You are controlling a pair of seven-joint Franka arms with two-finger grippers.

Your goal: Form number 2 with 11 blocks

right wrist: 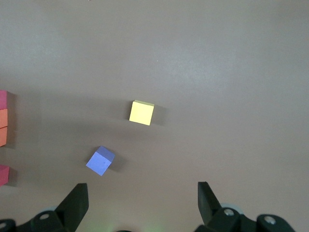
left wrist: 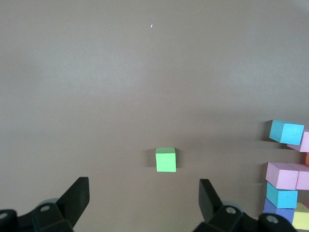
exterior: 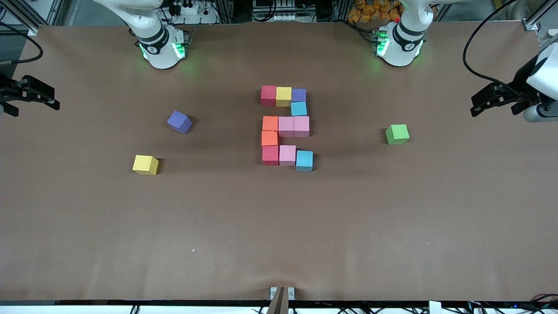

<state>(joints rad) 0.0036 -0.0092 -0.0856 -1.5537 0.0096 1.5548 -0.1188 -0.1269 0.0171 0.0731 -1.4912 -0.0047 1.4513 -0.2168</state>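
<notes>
The number 2 (exterior: 285, 126) sits mid-worktop and looks finished: eleven touching cubes. The row farthest from the front camera is a red cube (exterior: 268, 95), a yellow cube (exterior: 283, 96) and a purple cube (exterior: 298, 94); a light blue cube (exterior: 299, 108) drops from the purple one at the left arm's end. The middle row is orange (exterior: 270, 123) with two pink cubes (exterior: 294, 126); a second orange cube (exterior: 269, 138) steps down at the right arm's end. The nearest row is red (exterior: 270, 155), pink (exterior: 287, 154) and light blue (exterior: 304, 160), this last cube slightly skewed and set a bit nearer the camera, probably just nudged on release. Three spares lie well apart from the digit: a green cube (exterior: 397, 134) toward the left arm's end, a loose purple cube (exterior: 179, 121) and a loose yellow cube (exterior: 145, 165) toward the right arm's end, likely left out as extras. The left gripper (exterior: 488, 104) hangs over the worktop's edge at its own end, fingers spread wide, holding nothing; its wrist view looks down on the green cube. The right gripper (exterior: 37, 97) hangs over the edge at its own end, also wide apart and empty. Both arms appear parked clear so the digit stays unobstructed.
</notes>
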